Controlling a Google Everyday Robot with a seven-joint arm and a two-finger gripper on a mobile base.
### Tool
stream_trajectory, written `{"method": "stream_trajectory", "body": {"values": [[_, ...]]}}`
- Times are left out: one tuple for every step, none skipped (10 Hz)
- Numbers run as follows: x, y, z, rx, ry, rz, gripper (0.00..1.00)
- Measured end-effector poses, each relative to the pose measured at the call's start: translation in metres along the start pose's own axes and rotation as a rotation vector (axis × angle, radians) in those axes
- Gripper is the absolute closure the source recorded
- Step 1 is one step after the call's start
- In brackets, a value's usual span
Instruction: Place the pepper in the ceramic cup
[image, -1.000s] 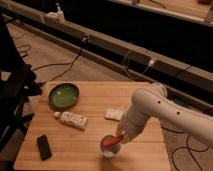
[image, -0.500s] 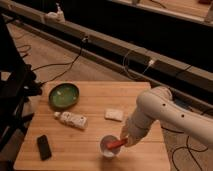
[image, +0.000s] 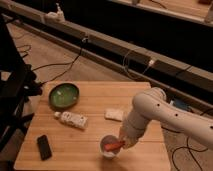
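The ceramic cup (image: 107, 145) is a small white cup near the front edge of the wooden table (image: 85, 137). The red-orange pepper (image: 115, 145) lies across the cup's right side, with one end over the pale inside and the other pointing toward my gripper. My gripper (image: 124, 142) is at the end of the white arm (image: 147, 112), right at the cup's right rim and touching or almost touching the pepper's outer end. The arm's wrist hides the gripper's tip.
A green bowl (image: 64, 95) sits at the table's back left. A white bottle lies left of centre, a pale block (image: 114, 114) behind the cup, and a black phone (image: 44, 147) at the front left. Cables run on the floor behind.
The arm's wrist has shifted a little to the right of the cup. The pepper now shows more fully over the cup's right side.
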Motion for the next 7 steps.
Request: {"method": "stream_trajectory", "body": {"values": [[0.000,-0.001,0.000,0.001,0.001,-0.001,0.20],[-0.001,-0.003,0.000,0.003,0.003,-0.005,0.20],[-0.002,-0.006,-0.001,0.009,0.007,-0.008,0.20],[-0.003,-0.008,-0.003,0.015,0.010,-0.009,0.20],[-0.002,-0.013,-0.007,0.040,0.005,0.009,0.20],[-0.001,-0.012,-0.007,0.042,0.005,0.014,0.20],[-0.002,-0.012,-0.007,0.041,0.005,0.012,0.20]]}}
